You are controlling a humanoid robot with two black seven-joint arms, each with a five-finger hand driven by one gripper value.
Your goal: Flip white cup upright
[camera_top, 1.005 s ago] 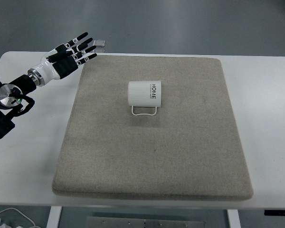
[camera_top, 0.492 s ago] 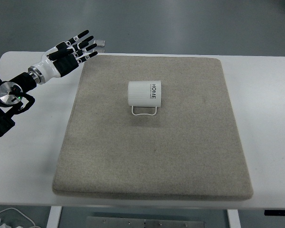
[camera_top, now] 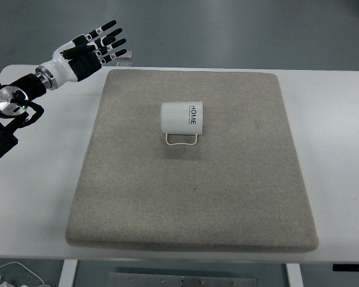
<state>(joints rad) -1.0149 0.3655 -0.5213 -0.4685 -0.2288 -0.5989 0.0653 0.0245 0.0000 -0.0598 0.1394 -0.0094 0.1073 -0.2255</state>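
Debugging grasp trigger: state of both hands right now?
Left hand: open, fingers spread, holding nothing, far from the white cup.
Right hand: not in view.

Setting: robot test lab or workshop bay. White surface on metal frame, bare grey smooth floor beyond far edge of surface. Square beige felt mat laid at centre of surface as work pad. Loose white cable below near-left corner of surface.

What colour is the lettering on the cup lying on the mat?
Black, reading "HOME", on the white cup; seen in the top view.
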